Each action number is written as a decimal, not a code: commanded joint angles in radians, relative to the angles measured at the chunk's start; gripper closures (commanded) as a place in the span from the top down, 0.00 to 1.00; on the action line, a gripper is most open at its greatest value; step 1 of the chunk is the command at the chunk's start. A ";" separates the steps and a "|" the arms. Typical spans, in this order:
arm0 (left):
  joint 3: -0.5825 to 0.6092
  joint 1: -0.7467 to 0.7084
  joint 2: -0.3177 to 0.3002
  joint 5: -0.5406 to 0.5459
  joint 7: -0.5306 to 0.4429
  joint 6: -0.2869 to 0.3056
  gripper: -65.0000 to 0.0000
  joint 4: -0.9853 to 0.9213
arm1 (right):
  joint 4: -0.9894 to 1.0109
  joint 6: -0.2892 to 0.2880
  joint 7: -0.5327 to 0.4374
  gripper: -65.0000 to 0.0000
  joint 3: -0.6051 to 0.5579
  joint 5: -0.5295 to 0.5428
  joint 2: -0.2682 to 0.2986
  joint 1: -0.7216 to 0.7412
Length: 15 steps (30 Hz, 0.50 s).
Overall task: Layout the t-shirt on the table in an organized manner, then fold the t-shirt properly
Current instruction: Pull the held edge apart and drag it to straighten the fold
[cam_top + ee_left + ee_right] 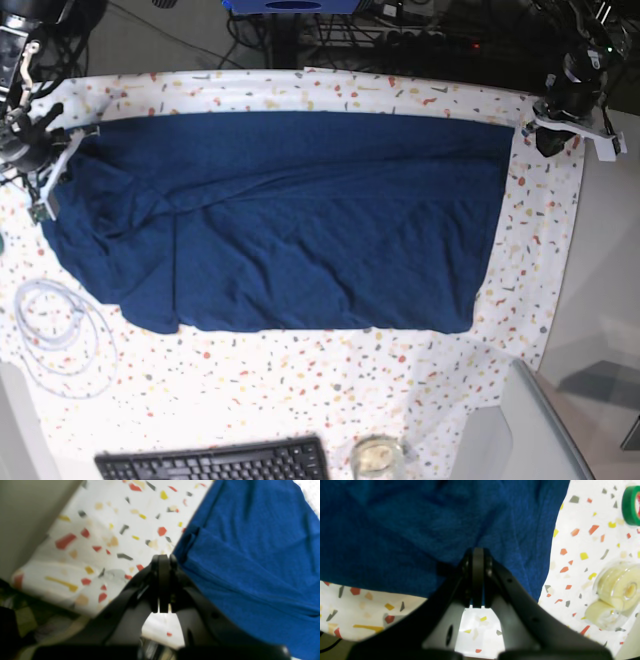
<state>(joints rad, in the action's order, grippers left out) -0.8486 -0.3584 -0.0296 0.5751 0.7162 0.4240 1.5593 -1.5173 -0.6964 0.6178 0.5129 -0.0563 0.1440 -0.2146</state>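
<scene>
The dark navy t-shirt (290,220) lies spread wide across the speckled table (300,390), wrinkled, with a bunched sleeve at its left end. My right gripper (50,170) is at that left end. In the right wrist view it (478,551) is shut over the t-shirt (420,530), and creases in the cloth pucker toward its tips. My left gripper (548,132) hangs just off the shirt's far right corner. In the left wrist view it (163,557) is shut beside the t-shirt's folded edge (250,555), with no cloth showing between the jaws.
A green tape roll (631,505) and a clear tub of pale rolls (615,595) sit on the table (582,542) beside the shirt. A white cable coil (60,325), a black keyboard (210,462) and a small jar (375,458) lie toward the front. The table's edge (37,555) drops off nearby.
</scene>
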 commanded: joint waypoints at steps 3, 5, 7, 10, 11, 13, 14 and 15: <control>-0.004 0.008 -0.008 0.061 -0.019 0.009 0.05 -0.009 | -0.019 0.002 -0.012 0.00 0.000 0.008 0.007 0.008; -0.004 0.019 -0.008 0.066 -0.019 0.009 0.24 -0.041 | -0.018 0.002 -0.012 0.00 0.000 0.008 0.007 0.008; -0.002 0.042 -0.006 0.066 -0.017 0.009 0.39 -0.069 | -0.018 0.002 -0.012 0.00 0.000 0.008 0.007 0.008; -0.002 0.063 0.000 0.066 -0.016 0.009 0.50 -0.104 | -0.013 0.002 -0.012 0.00 -0.001 0.008 0.007 0.008; -0.002 0.075 0.007 0.066 -0.016 0.009 0.50 -0.112 | -0.012 0.002 -0.012 0.00 -0.001 0.008 0.007 0.008; -0.002 0.089 0.013 0.059 -0.016 0.009 0.47 -0.127 | -0.012 0.002 -0.012 0.00 -0.001 0.008 0.007 0.008; -0.001 0.092 0.015 0.059 -0.016 0.009 0.45 -0.133 | -0.012 0.002 -0.012 0.00 -0.001 0.008 0.007 0.008; 0.010 0.092 0.018 0.064 -0.016 0.009 0.43 -0.141 | -0.012 0.002 -0.012 0.00 -0.001 0.008 0.007 0.008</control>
<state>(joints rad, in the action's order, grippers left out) -0.8364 -0.2630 -0.0029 0.6235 0.7097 0.4259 1.4059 -1.5162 -0.6964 0.6205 0.5098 -0.0559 0.1371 -0.2142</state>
